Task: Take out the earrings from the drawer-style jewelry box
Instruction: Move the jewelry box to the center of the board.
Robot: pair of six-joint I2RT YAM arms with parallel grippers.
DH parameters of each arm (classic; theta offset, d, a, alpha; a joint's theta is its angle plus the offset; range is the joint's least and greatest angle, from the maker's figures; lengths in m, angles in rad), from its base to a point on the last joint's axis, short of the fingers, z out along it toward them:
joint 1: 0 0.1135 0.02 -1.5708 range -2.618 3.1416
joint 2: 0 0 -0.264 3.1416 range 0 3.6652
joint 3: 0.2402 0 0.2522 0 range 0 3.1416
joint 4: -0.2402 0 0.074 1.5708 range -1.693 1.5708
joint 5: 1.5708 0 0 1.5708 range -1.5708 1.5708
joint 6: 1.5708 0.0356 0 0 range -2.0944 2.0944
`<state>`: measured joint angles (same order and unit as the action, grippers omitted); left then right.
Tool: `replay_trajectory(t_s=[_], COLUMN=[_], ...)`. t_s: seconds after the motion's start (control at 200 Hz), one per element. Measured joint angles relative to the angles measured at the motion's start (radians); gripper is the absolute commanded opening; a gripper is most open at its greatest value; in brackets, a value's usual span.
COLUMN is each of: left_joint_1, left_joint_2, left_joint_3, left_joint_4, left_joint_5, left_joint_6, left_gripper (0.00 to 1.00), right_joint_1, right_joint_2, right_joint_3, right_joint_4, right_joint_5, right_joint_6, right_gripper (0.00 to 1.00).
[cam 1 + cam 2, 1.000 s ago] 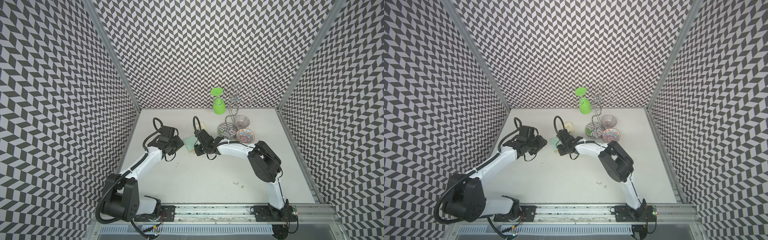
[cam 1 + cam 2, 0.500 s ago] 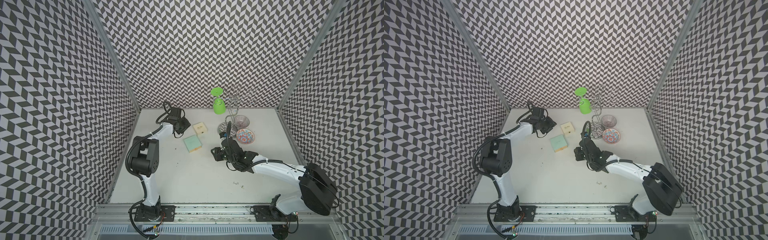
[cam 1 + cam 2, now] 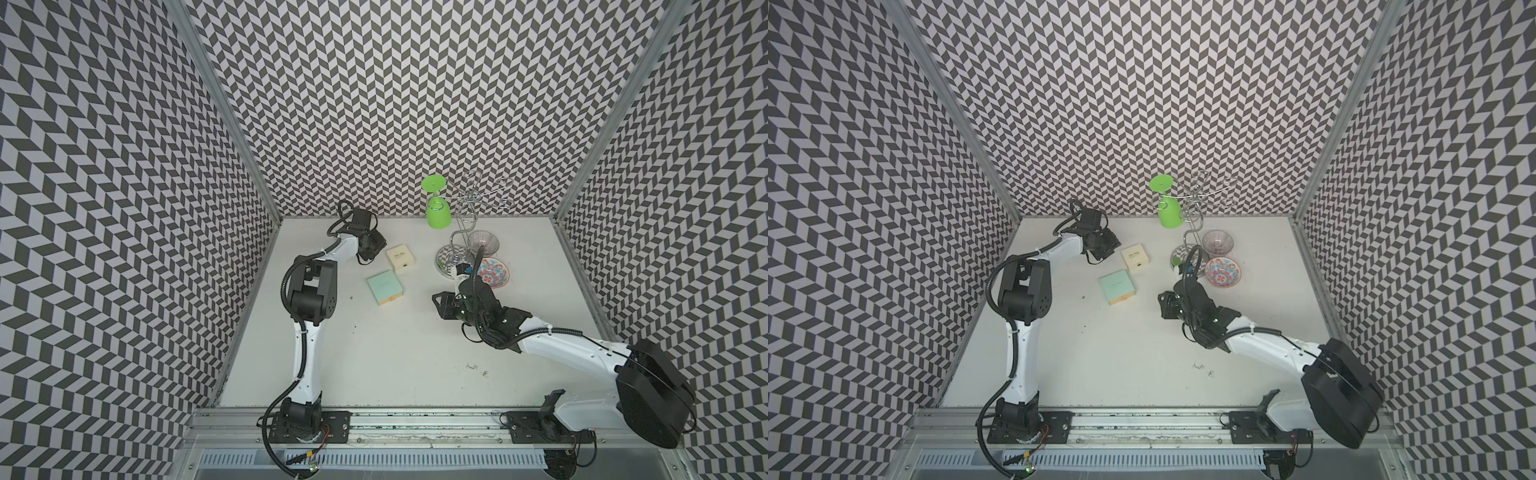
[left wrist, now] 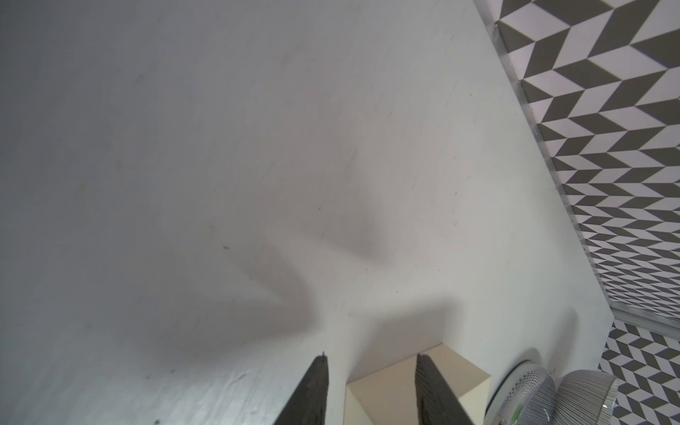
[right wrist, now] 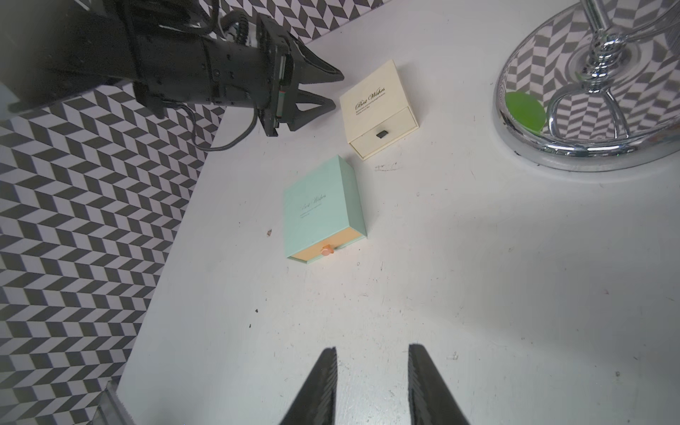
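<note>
You see the earrings point(image 3: 471, 366) lying loose on the table point(image 3: 374, 353) near the front rail, well apart from both pincers. Your right gripper point(image 5: 371, 347) is spread and empty, facing the mint box point(image 5: 323, 209). Your left gripper point(image 5: 337, 92) is spread and empty too, just beside the cream box point(image 5: 375, 106).

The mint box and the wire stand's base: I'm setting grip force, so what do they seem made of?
Mint box: probably matte paperboard; flat colour, crisp edges, no glare. Stand's base: likely polished chromed metal; it mirrors the chevron walls.
</note>
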<state>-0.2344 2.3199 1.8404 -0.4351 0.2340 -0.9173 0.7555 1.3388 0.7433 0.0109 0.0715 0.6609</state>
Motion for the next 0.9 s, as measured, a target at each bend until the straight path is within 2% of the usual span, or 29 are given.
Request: replay_trajectory(t_s=[0.305, 0.631, 0.901], left_joint_1=[-0.066, -0.132, -0.241], left_joint_2=[0.030, 0.035, -0.060], left_joint_3=[0.023, 0.022, -0.154], left_joint_4=[0.014, 0.018, 0.085], left_joint_5=[0.016, 0.023, 0.017], left_joint_6=[0.016, 0.131, 0.181], left_gripper=[0.36, 0.35, 0.34], right_joint_1=[-0.008, -0.042, -0.116], right_joint_2=[-0.024, -0.097, -0.123], right_joint_3=[-0.031, -0.060, -0.105], right_joint_4=[-0.004, -0.010, -0.011], right_joint_5=[0.000, 0.039, 0.072], right_joint_6=[0.003, 0.003, 0.002], right_gripper=[0.33, 0.33, 0.33])
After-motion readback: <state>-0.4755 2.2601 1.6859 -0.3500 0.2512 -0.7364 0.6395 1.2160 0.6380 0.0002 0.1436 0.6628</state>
